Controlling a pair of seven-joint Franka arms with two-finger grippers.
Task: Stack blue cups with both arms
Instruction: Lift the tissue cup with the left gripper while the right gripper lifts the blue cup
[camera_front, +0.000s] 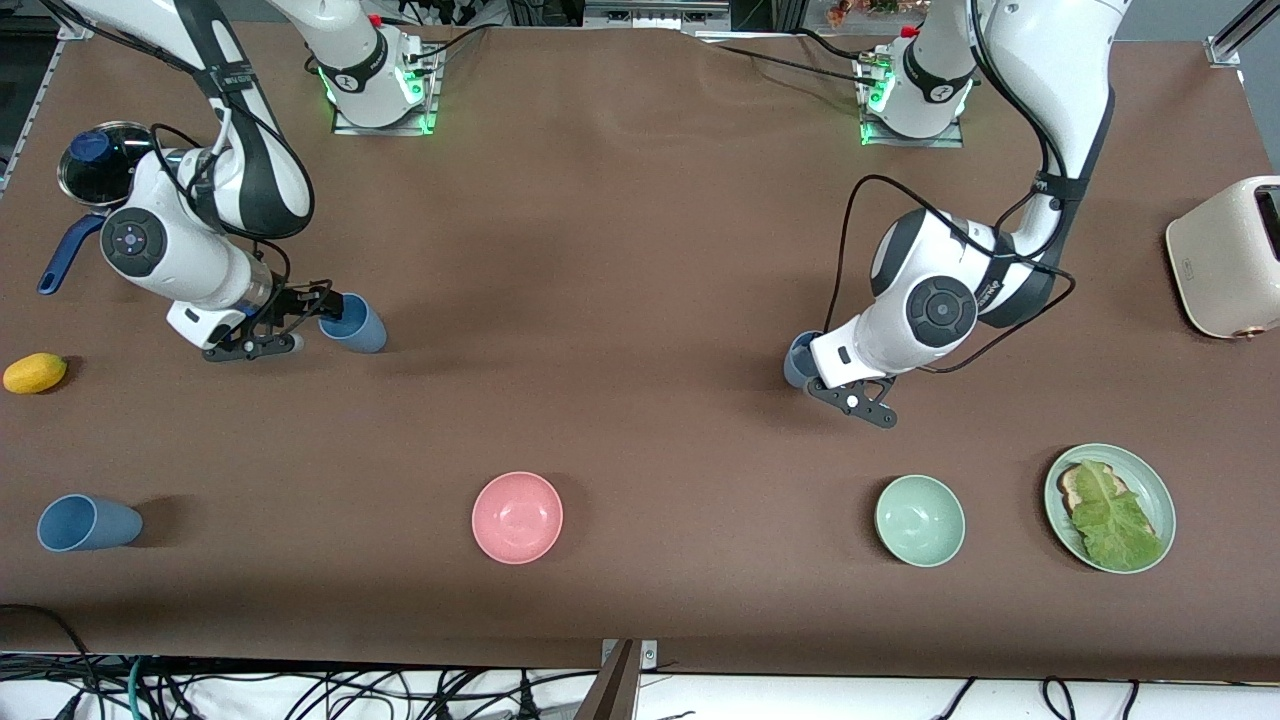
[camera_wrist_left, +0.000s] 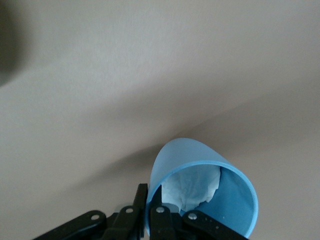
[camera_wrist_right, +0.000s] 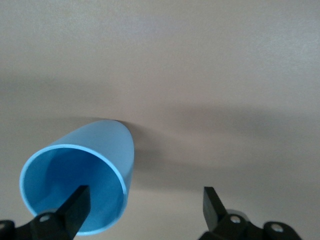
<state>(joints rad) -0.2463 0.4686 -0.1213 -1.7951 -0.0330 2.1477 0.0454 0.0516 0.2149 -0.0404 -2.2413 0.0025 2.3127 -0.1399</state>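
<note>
Blue cup (camera_wrist_left: 200, 165) pinched by left end effector (camera_wrist_left: 150, 212).

The brown counter (camera_front: 640, 250) carries three blue cups; one cup (camera_front: 355, 322) stands beside the right gripper (camera_front: 268, 330), whose fingers spread open just next to its rim; a second cup (camera_front: 800, 360) is mostly hidden by the left gripper (camera_front: 855, 392), which is closed on it; a third cup (camera_front: 88, 523) stands upright near the counter's front edge, toward the right arm's end. A pink bowl (camera_front: 517, 517), a pale green bowl (camera_front: 920, 520) and a green plate (camera_front: 1158, 490) with bread and lettuce sit along the front; a yellow lemon (camera_front: 35, 373), a steel pot (camera_front: 85, 165) with a blue handle and a cream toaster (camera_front: 1225, 257) stand at the ends.
</note>
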